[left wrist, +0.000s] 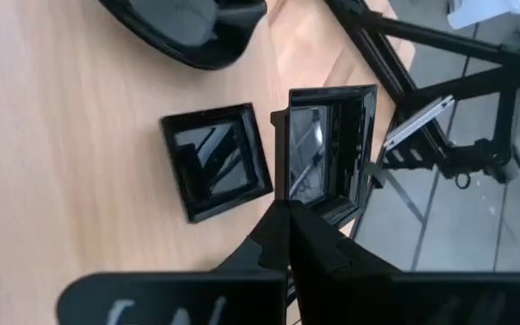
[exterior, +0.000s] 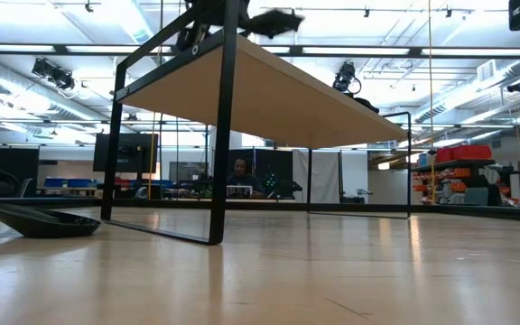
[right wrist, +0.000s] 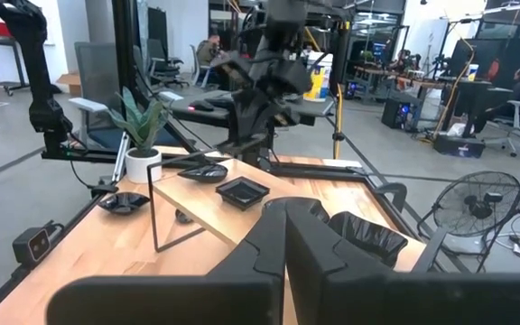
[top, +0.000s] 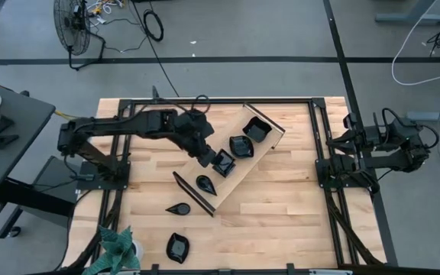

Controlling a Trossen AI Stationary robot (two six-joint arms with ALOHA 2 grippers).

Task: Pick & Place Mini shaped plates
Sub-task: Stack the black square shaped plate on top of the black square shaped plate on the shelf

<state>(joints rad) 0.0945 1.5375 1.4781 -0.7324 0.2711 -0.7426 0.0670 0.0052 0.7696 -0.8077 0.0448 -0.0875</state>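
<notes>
High view: the left hand (top: 207,158) hangs over the middle of the tray (top: 270,122), which lies slantwise on the bench (top: 281,229). Beside the hand is a square plate (top: 222,162), with a wavy plate (top: 241,145) and a deep plate (top: 257,130) further along the tray. A teardrop (top: 179,208) lies on the bench off the tray's end. The right hand (top: 350,149) waits at the bench's right edge.

Low view: the tray stands raised on its black ends, and a dark dish lies on the bench to one side.

Left wrist view: the fingers are clenched and seem to pinch the corner rim of a tipped plate (left wrist: 328,144), just beside the flat square one.

Right wrist view: the right hand is clenched on nothing.

The plates look light, rigid, glossy and slippery, and likely chip if knocked. A pinch across the raised rim, near a corner or straight edge, seems the safest hold.
</notes>
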